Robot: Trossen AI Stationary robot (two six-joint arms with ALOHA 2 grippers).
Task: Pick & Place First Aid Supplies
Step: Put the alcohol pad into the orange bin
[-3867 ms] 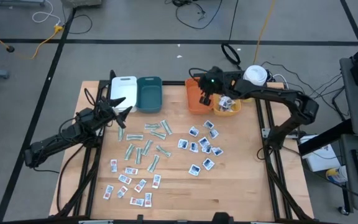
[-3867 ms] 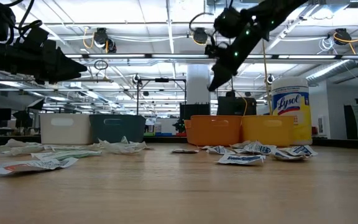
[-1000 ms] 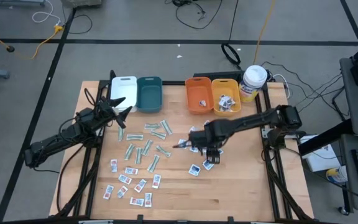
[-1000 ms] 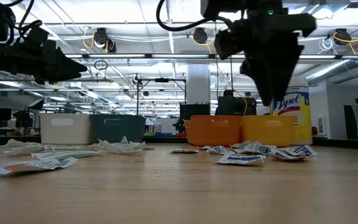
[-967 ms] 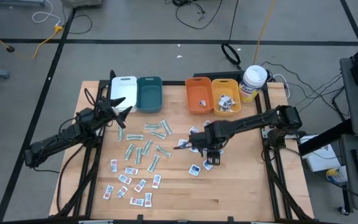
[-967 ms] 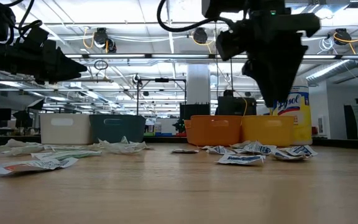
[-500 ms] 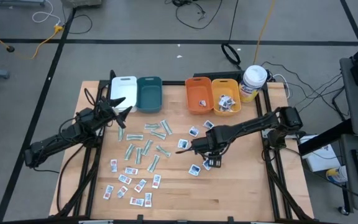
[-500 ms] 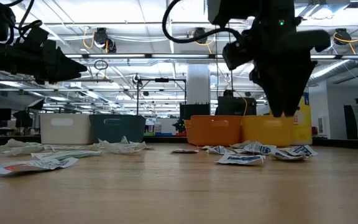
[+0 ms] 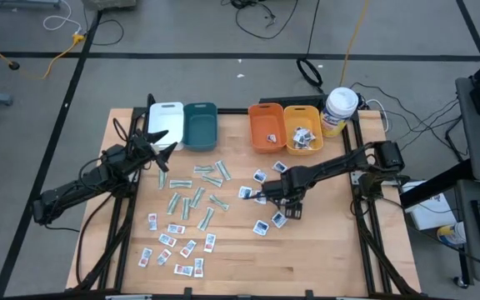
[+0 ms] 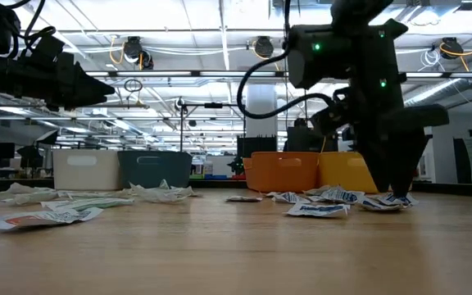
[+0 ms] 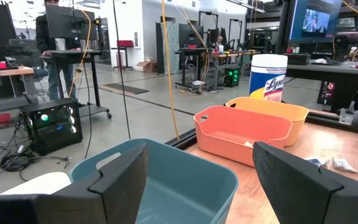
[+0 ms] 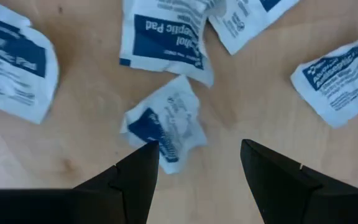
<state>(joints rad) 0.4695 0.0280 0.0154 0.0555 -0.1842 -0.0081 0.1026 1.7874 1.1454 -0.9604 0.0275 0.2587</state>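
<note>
The first aid supplies lie flat on the wooden table: blue-printed white packets (image 9: 275, 190) right of centre, pale-green strips (image 9: 194, 196) in the middle, red-printed packets (image 9: 173, 242) near the front left. My right gripper (image 12: 197, 158) points down, open, low over the blue-printed group (image 10: 334, 197). A crumpled blue-printed packet (image 12: 165, 127) lies just ahead of one of its fingers. My left gripper (image 11: 197, 180) waits open above the table's left side, facing the teal bin (image 11: 166, 180). My right gripper comes from above, pointing down. One fingertip (image 12: 143, 163) stands at the near edge (image 12: 166, 155) of the crumpled packet, which lies on the table; I cannot tell whether it touches. The other finger is over bare wood.
Along the far edge stand a white bin (image 9: 165, 121), a teal bin (image 9: 200, 125), an orange bin (image 9: 265, 127) and a yellow bin (image 9: 302, 129) holding blue-printed packets. A white canister (image 9: 340, 108) stands at the far right. Bare wood lies at the near right.
My right gripper has gone down toward the blue-printed packets and a little toward the table's right edge, its fingertips now near table level. It has opened.
</note>
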